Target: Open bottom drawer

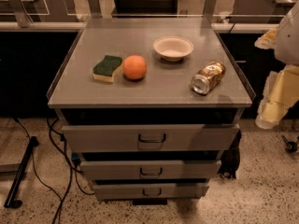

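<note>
Tool (pixel 267 115) at far right of view, hanging beside the bench (pixel 154 85), higher than the bench top. Touching nothing, nothing seen in it; fully open. Probably parked out there to leave the drawer fronts clear before the approach.

Bottom drawer (pixel 187 190) lowest of the three fronts, just under the middle drawer (pixel 196 169), close to the floor. Looks pushed in, so task not yet begun. Small dark loop handle (pixel 152 192) at centre, facing the camera, well apart from the tool. Next move likely needs a low reach down and left to that loop, then a straight pull.

On the bench top: green-and-yellow sponge (pixel 107 68) just beside an orange (pixel 134 67), white bowl (pixel 173 48) behind them, upright and empty. Gold can (pixel 208 77) lying on its side near the right edge, could roll if the bench is jolted. Can label unreadable; no other writing legible.
</note>
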Controlling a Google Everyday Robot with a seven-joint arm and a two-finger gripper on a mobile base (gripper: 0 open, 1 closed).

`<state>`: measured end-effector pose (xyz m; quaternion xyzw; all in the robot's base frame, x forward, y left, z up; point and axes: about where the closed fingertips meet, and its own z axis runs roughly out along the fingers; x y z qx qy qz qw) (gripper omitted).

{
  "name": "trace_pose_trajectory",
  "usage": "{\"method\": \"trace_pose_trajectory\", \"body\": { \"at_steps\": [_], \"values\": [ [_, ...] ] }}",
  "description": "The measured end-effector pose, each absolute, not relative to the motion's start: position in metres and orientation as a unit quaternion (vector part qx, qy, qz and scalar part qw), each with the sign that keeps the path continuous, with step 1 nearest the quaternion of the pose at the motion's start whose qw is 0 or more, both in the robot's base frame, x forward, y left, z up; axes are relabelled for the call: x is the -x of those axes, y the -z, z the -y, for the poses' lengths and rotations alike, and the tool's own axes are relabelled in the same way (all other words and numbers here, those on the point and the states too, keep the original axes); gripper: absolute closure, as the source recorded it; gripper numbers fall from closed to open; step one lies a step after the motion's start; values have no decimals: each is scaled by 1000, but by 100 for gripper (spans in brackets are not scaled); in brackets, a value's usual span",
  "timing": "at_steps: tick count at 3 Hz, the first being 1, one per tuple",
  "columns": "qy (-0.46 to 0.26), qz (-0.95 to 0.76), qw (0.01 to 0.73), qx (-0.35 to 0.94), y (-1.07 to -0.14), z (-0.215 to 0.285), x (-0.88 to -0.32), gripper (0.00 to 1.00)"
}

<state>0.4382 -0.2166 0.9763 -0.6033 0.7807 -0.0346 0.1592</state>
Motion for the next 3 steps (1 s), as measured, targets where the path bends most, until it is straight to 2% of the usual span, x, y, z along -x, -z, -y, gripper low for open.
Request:
{"method": "trace_pose_trajectory", "body": {
  "at_steps": [3],
  "values": [
    [-18, -778, 186, 599, -905, 193, -401, 0]
  ]
}}
